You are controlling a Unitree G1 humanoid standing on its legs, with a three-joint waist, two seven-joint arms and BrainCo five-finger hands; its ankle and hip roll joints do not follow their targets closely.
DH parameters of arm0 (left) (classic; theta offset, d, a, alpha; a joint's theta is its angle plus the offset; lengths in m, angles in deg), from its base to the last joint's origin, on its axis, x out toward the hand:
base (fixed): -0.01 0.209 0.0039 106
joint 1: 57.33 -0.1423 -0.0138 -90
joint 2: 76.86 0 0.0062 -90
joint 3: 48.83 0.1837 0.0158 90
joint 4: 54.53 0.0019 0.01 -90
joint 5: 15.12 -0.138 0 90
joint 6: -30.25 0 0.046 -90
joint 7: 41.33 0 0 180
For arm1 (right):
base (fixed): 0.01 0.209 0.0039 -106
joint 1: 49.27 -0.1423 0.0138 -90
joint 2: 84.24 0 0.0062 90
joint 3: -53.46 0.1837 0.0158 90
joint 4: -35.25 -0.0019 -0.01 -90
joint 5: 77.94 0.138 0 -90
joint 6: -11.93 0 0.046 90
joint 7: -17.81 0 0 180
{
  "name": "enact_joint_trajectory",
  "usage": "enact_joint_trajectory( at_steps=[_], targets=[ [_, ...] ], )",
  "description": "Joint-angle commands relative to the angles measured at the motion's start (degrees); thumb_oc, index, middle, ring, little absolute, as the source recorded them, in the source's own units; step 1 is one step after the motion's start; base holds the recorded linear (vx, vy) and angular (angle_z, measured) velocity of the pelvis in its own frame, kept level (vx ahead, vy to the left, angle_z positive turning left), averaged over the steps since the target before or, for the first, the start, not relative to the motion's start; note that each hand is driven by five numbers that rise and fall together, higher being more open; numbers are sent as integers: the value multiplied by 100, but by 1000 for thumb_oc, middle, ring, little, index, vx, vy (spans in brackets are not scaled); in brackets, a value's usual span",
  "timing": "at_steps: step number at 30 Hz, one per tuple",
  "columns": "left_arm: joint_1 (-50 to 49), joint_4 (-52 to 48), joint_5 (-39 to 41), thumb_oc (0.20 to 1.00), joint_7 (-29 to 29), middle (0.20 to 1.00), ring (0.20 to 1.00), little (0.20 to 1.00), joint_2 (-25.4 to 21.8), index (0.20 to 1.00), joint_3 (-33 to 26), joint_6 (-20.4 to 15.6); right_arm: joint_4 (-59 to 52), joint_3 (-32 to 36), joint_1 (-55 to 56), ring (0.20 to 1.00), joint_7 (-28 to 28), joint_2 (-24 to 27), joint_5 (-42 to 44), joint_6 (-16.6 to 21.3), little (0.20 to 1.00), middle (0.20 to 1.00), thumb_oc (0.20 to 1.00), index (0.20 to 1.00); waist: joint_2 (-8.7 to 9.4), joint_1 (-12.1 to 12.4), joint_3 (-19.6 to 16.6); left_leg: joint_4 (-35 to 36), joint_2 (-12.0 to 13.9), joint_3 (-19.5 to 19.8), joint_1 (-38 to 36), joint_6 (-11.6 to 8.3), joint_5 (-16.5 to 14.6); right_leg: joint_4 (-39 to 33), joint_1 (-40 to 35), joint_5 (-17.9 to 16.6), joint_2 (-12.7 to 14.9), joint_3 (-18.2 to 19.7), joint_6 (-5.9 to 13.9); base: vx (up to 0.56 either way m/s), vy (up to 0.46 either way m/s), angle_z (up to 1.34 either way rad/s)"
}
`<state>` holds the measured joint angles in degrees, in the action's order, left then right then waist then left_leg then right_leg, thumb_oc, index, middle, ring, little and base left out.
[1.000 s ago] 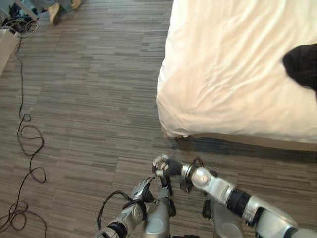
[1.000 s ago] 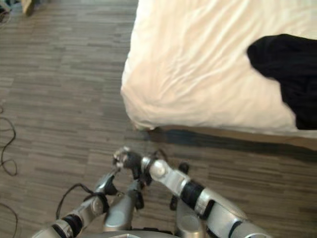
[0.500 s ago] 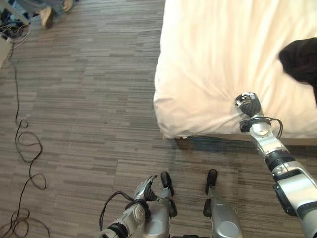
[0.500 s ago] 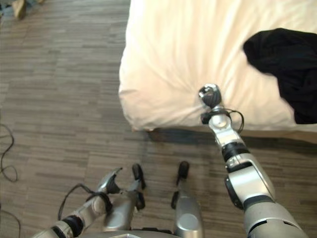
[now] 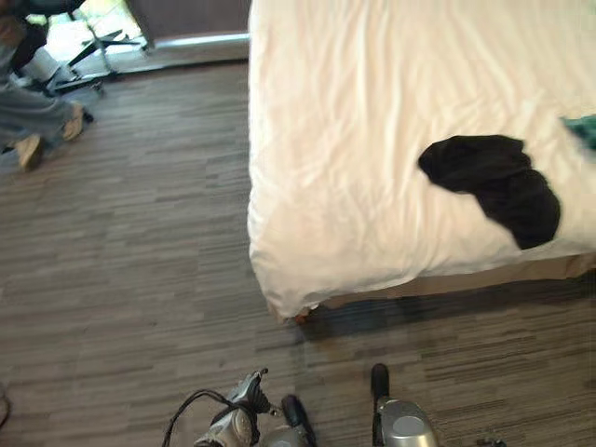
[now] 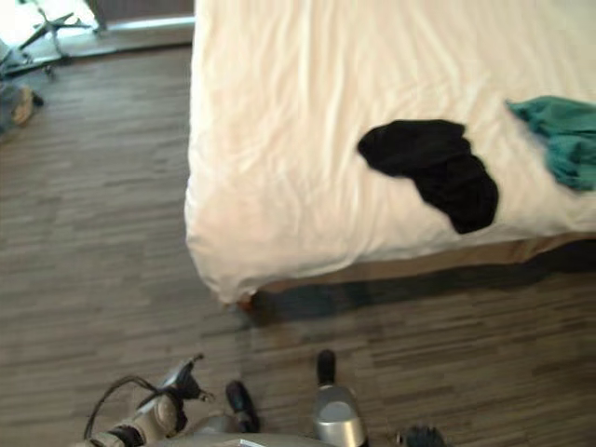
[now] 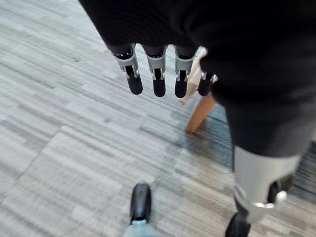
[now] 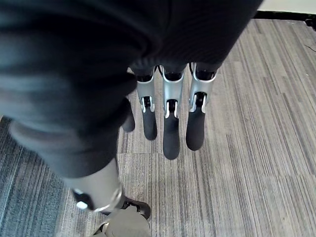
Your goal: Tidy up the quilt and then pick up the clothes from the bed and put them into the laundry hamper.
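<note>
Left eye view: right hand [image 8: 168,123] gone from quilt [image 5: 372,93], view shifted.

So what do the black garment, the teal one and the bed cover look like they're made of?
Black garment: soft matte cloth, slumped in a limp heap. Teal garment: also limp crumpled fabric, possibly knit. White quilt: smooth woven cloth, fine creases and drape over the bed's edge.

Left robot hand [image 7: 158,74], right robot hand [image 8: 170,118]: silver fingers, dark tips, dark ribbed covers.
</note>
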<state>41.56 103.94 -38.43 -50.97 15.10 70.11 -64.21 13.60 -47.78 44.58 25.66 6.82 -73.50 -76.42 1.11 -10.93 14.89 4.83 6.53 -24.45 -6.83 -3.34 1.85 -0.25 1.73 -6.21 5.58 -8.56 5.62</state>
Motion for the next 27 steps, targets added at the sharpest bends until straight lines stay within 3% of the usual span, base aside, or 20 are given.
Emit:
enact_joint_trajectory(
  at_steps=[1,2,4,5,8,10,11,12,13,14,15,16,17,18,19,20,23,25,27],
  targets=[
    [232,143,-133,1000,-56,1000,1000,1000,-89,1000,122,7,-96,-92,-833,1000,136,-203,-206,162,1000,1000,1000,1000,-151,187,130,17,183,-240,-442,-119,-550,1286,267,1001,639,-869,581,43,31,-158],
    [216,144,-158,1000,-65,1000,1000,1000,-90,1000,115,33,-132,-116,-841,1000,186,-243,-275,182,1000,1000,1000,1000,-185,220,84,17,196,-465,-525,-89,-524,1500,267,1038,752,-1428,465,38,31,-218],
    [130,172,-202,1000,-58,1000,1000,1000,-123,1000,34,96,-286,-234,-842,1000,305,-293,-531,205,1000,1000,1000,1000,-193,186,-34,-27,227,-930,-637,-79,-457,1805,358,1112,784,-1952,342,5,-37,-178],
    [127,203,-251,1000,-54,1000,1000,1000,-146,1000,-4,93,-329,-291,-820,1000,362,-290,-672,224,1000,1000,1000,1000,-166,160,-108,-84,228,-1046,-662,-91,-448,1540,291,1165,697,-1955,297,65,-142,-141],
    [93,263,-272,1000,-90,1000,1000,1000,-159,1000,-221,76,-324,-509,-770,1000,460,-225,-1044,184,1000,1000,1000,1000,-105,173,-312,-567,416,-1312,-724,-250,-487,497,-137,1082,193,-1396,162,99,-204,-139],
    [107,251,-264,1000,-95,1000,1000,1000,-131,1000,-283,40,-244,-703,-735,1000,361,-139,-1280,144,1000,1000,1000,1000,-95,218,-260,-1357,711,-1368,-645,-448,-185,125,-388,1135,-59,-1100,21,108,-180,-128],
    [105,250,-264,1000,-94,1000,1000,1000,-132,1000,-287,40,-246,-705,-735,1000,358,-137,-1283,143,1000,1000,1000,1000,-103,236,-247,-1435,768,-1377,-640,-489,-199,92,-414,1131,-100,-1081,-5,177,-298,-131],
    [174,183,-167,1000,-122,1000,1000,1000,-102,1000,-302,38,-224,-818,-763,1000,276,-78,-1381,108,1000,1000,1000,1000,-38,327,-141,-2481,1099,-980,-313,-700,315,-62,-613,1226,-345,-744,-182,126,-224,-111],
    [179,183,-165,1000,-122,1000,1000,1000,-103,1000,-300,39,-226,-814,-767,1000,273,-79,-1382,104,1000,1000,1000,1000,-55,334,-132,-2569,1164,-956,-279,-741,302,-77,-622,1231,-388,-741,-209,187,-214,-148],
    [248,120,-97,1000,-112,1000,1000,1000,-85,1000,-235,25,-204,-905,-884,1000,189,-10,-1355,65,1000,1000,1000,1000,21,443,-72,-2768,827,-129,167,-467,-52,-165,-703,1252,-414,-340,-229,32,18,-184],
    [275,87,-51,1000,-121,1000,1000,1000,-49,1000,-218,23,-196,-915,-919,1000,154,5,-1292,52,1000,1000,1000,1000,77,484,-59,-2596,519,214,388,-218,-267,-200,-650,1140,-356,-111,-196,55,117,-180],
    [284,86,-12,1000,-149,1000,1000,1000,-18,1000,-217,11,-196,-927,-941,1000,125,13,-1260,46,1000,1000,1000,1000,98,539,-66,-2327,239,540,426,-145,-440,-249,-616,1087,-339,181,-132,51,307,-144],
    [374,75,16,1000,-259,1000,1000,1000,66,1000,-134,-31,-299,-1023,-1044,1000,84,52,-1188,65,1000,1000,1000,1000,58,700,-1,-1533,-341,1700,436,-81,-808,-340,-589,996,-387,901,60,83,294,-205],
    [415,64,26,1000,-269,1000,1000,1000,82,1000,-115,-38,-310,-1031,-1054,1000,86,70,-1188,69,1000,1000,1000,1000,39,737,17,-1281,-404,2004,409,-85,-778,-376,-588,964,-407,1067,100,55,213,-318],
    [418,65,26,1000,-269,1000,1000,1000,80,1000,-115,-38,-311,-1030,-1056,1000,86,69,-1188,68,1000,1000,1000,1000,47,743,4,-1251,-410,1997,416,-86,-748,-379,-567,952,-402,1075,98,-10,92,-378],
    [499,67,61,1000,-343,1000,1000,1000,90,1000,-124,-44,-301,-1054,-1131,1000,95,69,-1183,69,1000,1000,1000,1000,22,791,-1,-926,-458,2375,385,-83,-666,-441,-516,902,-461,1378,170,-5,158,-414],
    [596,-26,21,1000,-343,1000,1000,1000,109,1000,-95,-72,-172,-919,-955,1000,78,81,-1143,76,1000,1000,1000,1000,-89,648,-143,-141,-288,1856,17,-51,-450,-475,-447,831,-518,1736,301,39,204,-267],
    [564,-58,20,1000,-325,1000,1000,1000,108,1000,-93,-66,-176,-862,-859,1000,67,56,-1103,74,1000,1000,1000,1000,-91,623,-191,9,-284,1742,-112,-20,-408,-452,-457,803,-523,1776,293,54,135,-96],
    [593,-133,9,1000,-256,1000,1000,1000,143,1000,-6,-94,-111,-557,-569,1000,109,-3,-834,66,1000,1000,1000,1000,-36,444,-216,17,-357,1671,-126,40,-439,-247,-379,806,-524,1748,291,0,206,-15]
  ],
)
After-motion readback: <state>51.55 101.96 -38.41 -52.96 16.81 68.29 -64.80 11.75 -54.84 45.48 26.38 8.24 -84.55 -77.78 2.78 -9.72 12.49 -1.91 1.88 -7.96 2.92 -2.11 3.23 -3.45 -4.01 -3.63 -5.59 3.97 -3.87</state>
